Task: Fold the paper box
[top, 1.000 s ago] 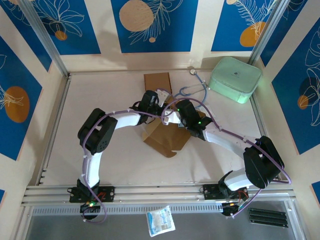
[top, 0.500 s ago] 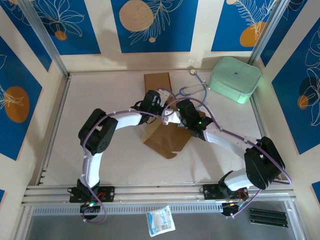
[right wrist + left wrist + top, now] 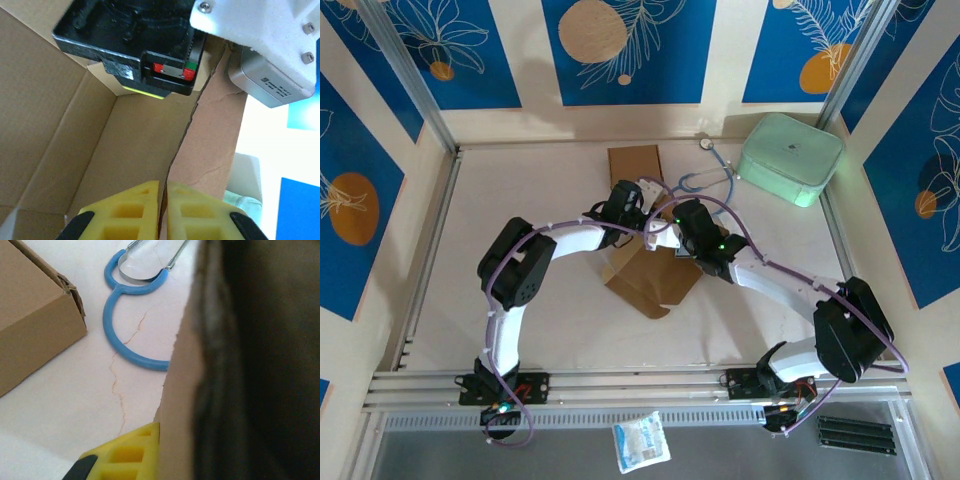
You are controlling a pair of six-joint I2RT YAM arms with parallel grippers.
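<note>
The brown paper box [image 3: 648, 280] lies half-formed in the middle of the table, with both grippers meeting at its far edge. My left gripper [image 3: 640, 222] is shut on an upright cardboard wall [image 3: 182, 400]; one yellow finger [image 3: 125, 455] presses against it and the other is hidden behind the panel. My right gripper [image 3: 666, 238] pinches the edge of a neighbouring wall [image 3: 220, 145], its two yellow fingers [image 3: 125, 215] close together on the cardboard. The box's open inside [image 3: 75, 130] shows in the right wrist view, with the left gripper's black body [image 3: 130, 45] above it.
A second brown cardboard box [image 3: 635, 165] [image 3: 35, 325] lies at the back. A blue stethoscope [image 3: 705, 178] [image 3: 125, 335] lies beside it. A mint green case [image 3: 790, 158] sits at the back right. A white packet [image 3: 640, 440] lies below the front rail.
Both arms stay almost still at the box's far edge. The right arm's elbow drifts slightly to the right and the box's near corner shifts a little.
</note>
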